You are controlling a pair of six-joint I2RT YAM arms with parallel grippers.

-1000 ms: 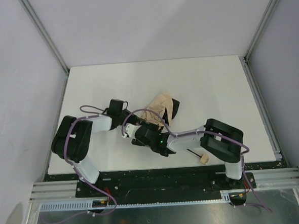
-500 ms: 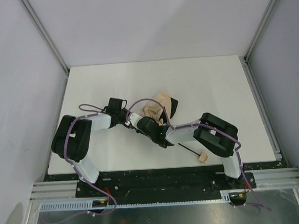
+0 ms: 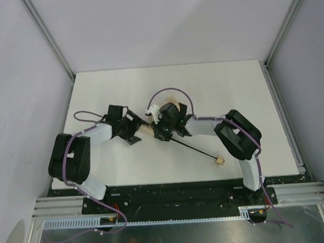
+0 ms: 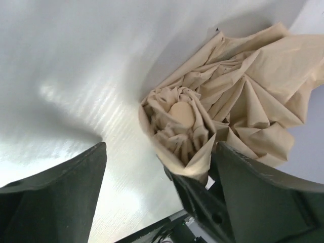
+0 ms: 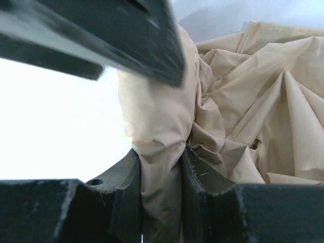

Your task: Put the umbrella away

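Umbrella [image 4: 238, 96]: beige canopy crumpled in the middle of the table [image 3: 231, 84], black shaft [image 3: 194, 150] slanting toward the near edge, handle [image 3: 220, 161] at its end. My right gripper [image 5: 161, 174] is pinched tight on a canopy fold. My left gripper [image 4: 159, 152] stands wide, the bunched canopy tip between its fingers, perhaps brushing one; nothing gripped.

Top view: fixed, high above the near edge, facing down; whole worktop [image 3: 94, 92] in frame, far off.
Left wrist: close, looking out between left claw [image 4: 159, 152] fingers at umbrella [image 4: 243, 96] cloth.
Right wrist: closer still, cloth fills middle and right of frame.
Shared: umbrella cloth, mid-worktop.
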